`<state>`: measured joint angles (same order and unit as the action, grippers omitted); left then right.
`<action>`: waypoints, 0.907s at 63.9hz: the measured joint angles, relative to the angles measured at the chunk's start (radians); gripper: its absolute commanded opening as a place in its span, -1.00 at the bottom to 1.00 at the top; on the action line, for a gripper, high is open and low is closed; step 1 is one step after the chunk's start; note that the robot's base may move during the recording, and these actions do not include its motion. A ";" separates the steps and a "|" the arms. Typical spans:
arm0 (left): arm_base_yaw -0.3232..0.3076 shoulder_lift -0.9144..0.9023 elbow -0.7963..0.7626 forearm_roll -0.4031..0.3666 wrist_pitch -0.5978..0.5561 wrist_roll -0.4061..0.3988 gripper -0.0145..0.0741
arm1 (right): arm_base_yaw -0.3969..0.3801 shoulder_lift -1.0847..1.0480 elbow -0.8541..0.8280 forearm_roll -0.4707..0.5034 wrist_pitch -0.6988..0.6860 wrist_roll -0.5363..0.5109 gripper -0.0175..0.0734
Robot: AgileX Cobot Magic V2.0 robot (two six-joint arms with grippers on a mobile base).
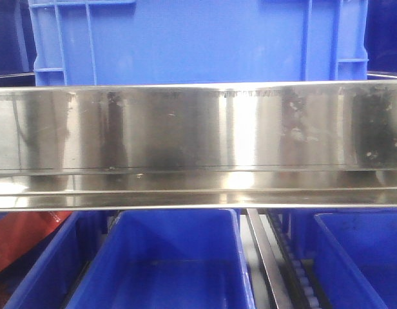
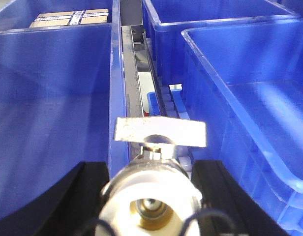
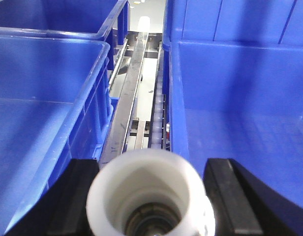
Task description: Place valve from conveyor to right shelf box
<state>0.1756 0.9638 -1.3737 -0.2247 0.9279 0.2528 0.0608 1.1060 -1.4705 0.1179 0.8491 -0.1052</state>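
Glossy blue plastic bins (image 1: 179, 239), smudged shiny steel rail (image 1: 198, 129), valve (image 2: 151, 189) w/ matt metal handle

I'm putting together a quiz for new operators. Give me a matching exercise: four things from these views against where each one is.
Things:
1. valve with a flat metal handle
2. white cylinder, open end
3. cardboard box
4. steel beam

Places:
A. top left of the left wrist view
B. held in the right gripper
C. across the front view, side to side
D. held in the left gripper

Pairs: 1-D, 2-B, 3-A, 4-C.
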 measured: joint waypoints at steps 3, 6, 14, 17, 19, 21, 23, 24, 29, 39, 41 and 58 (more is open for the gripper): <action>0.000 0.000 0.000 0.000 0.000 0.000 -0.92 | 0.000 0.000 0.000 0.000 0.000 0.000 -0.95; 0.000 0.000 0.000 0.000 0.000 0.000 -0.92 | 0.000 0.000 0.000 0.000 0.000 0.000 -0.95; 0.000 0.000 0.000 0.000 0.000 0.000 -0.92 | 0.000 0.000 0.000 0.000 0.000 0.000 -0.95; 0.000 0.000 0.000 0.000 0.000 0.000 -0.92 | 0.000 0.000 0.000 0.000 0.000 0.000 -0.95; 0.000 0.000 0.000 0.000 0.000 0.000 -0.92 | 0.000 0.000 0.000 0.000 0.000 0.000 -0.95; 0.000 0.000 0.000 0.000 0.000 0.000 -0.92 | 0.000 0.000 0.000 0.000 0.000 0.000 -0.95; 0.000 0.000 0.000 0.000 0.000 0.000 -0.92 | 0.000 0.000 0.000 0.000 0.000 0.000 -0.95; 0.000 0.000 0.000 0.000 0.000 0.000 -0.92 | 0.000 0.000 0.000 0.000 0.000 0.000 -0.95; 0.000 0.000 0.000 0.000 0.000 0.000 -0.92 | 0.000 0.000 0.000 0.000 0.000 0.000 -0.95; 0.000 0.000 0.000 0.000 0.000 0.000 -0.92 | 0.000 0.000 0.000 0.000 0.000 0.000 -0.95; 0.000 0.000 0.000 0.000 0.000 0.000 -0.92 | 0.000 0.000 0.000 0.000 0.000 0.000 -0.95; 0.000 0.000 0.000 0.000 -0.002 0.000 -0.92 | 0.000 0.000 0.000 0.000 0.000 0.000 -0.95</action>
<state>0.1756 0.9638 -1.3737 -0.2247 0.9257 0.2528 0.0608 1.1060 -1.4705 0.1179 0.8491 -0.1052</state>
